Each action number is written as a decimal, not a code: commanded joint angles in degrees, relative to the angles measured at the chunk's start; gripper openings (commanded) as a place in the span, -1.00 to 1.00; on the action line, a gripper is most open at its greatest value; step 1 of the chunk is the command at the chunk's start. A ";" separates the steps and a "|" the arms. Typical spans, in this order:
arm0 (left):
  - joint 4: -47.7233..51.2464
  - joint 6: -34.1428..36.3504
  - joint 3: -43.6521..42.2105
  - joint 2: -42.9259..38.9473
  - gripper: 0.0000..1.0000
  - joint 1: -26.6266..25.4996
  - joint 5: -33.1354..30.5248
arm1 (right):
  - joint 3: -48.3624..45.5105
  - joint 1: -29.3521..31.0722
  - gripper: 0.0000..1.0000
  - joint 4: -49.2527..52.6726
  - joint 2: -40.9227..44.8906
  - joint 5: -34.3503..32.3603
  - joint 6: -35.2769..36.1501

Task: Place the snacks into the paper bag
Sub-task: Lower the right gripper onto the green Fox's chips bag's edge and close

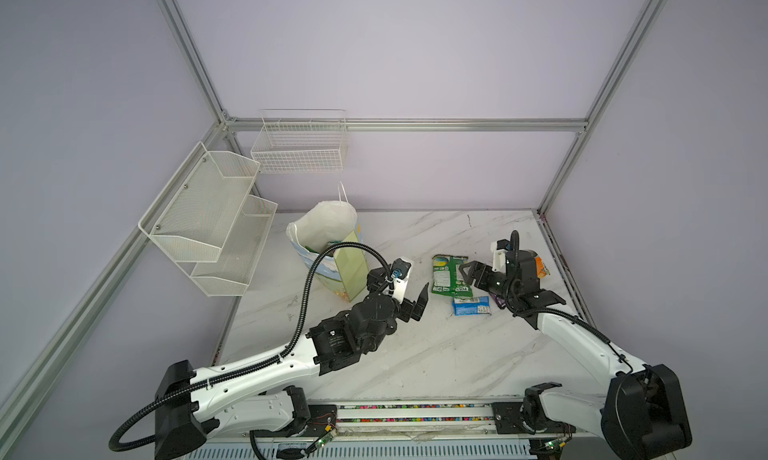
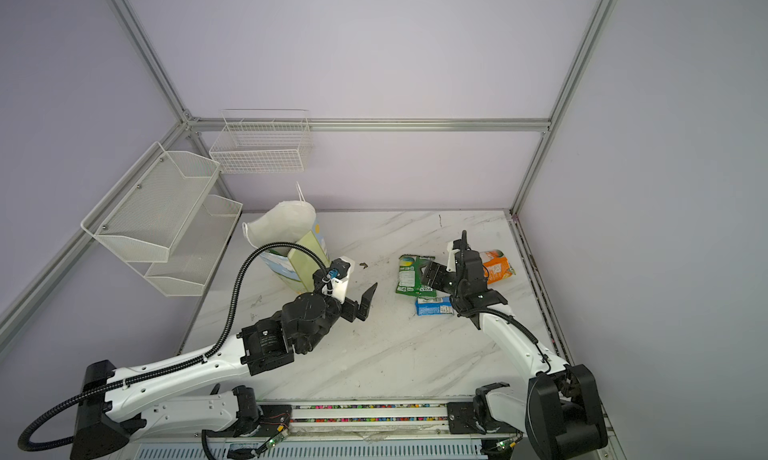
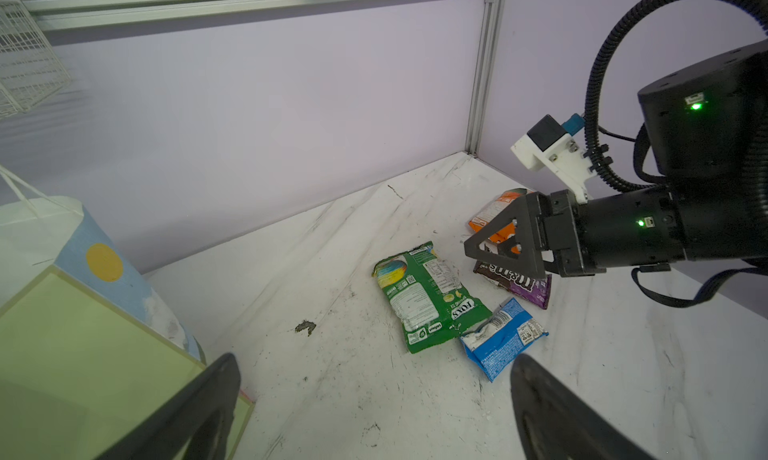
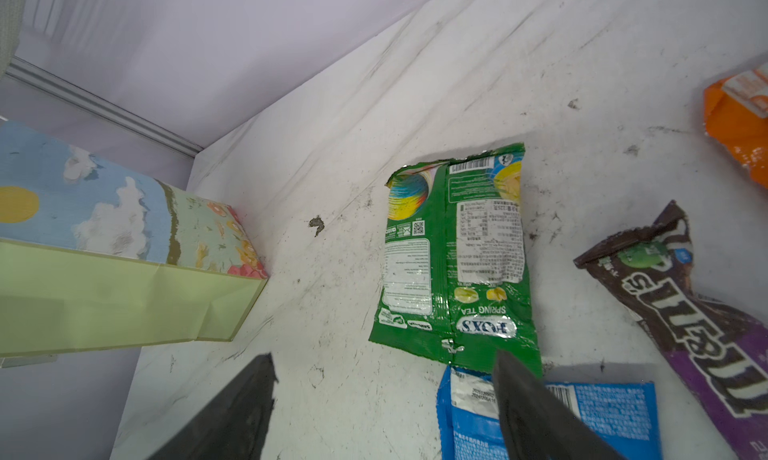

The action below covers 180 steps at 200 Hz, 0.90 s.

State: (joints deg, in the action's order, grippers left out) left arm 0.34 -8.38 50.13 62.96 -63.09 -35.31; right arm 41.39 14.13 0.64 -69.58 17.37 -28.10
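Black plastic right hand [image 4: 382, 354], spread wide and holding nothing, poised well above the table by the near right side of the green packet [image 4: 453, 254], one finger [image 4: 528, 408] over the seam between that packet and the touching blue packet [image 4: 623, 420]. Probably aiming for the green one.

Best lowered straight down, fingers astride the crimped near edge, turned a little away from the blue packet so as not to pinch both at once. Gentle closing advised: thin crinkly foil, flat on the table [image 4: 478, 84], more apt to slide than to lift. Then up high enough to clear the bag's rim before crossing left.

Left hand [image 1: 417, 303], likewise wide open and empty, hanging in between, just right of the paper bag [image 1: 351, 271]. Better kept out of the crossing path, or used to steady the bag.

Green packet: crumpled, back face up, white print panels, barcode at the far end, ragged far edge. Further right, dark purple wrapper [image 4: 698, 320] near and orange packet [image 4: 739, 133] far, both apart from the green.

Bag upright at the far left of the table, mouth open and white-lined, pale green side toward the hands, sky, sun and flowers painted on the face, string handle [image 1: 343, 192] sticking up. Four snacks outside it; contents not clear from these views.
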 commanded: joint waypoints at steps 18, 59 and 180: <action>0.58 -7.20 -4.21 -0.03 0.99 -0.19 2.83 | 0.88 -2.01 0.64 -1.82 -3.21 0.68 -0.71; 1.83 -11.66 -7.85 -0.36 1.00 -0.21 4.18 | -0.60 -5.46 0.60 -3.05 -6.63 3.59 -0.64; 3.79 -18.07 -13.37 -2.84 0.99 -0.19 4.28 | 0.45 -7.37 0.38 -4.19 -19.49 8.11 2.41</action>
State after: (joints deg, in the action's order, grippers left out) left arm 4.89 -24.27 39.64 61.84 -63.13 -31.18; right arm 41.36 7.01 -2.00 -87.42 24.93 -26.96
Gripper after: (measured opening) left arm 0.997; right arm 0.700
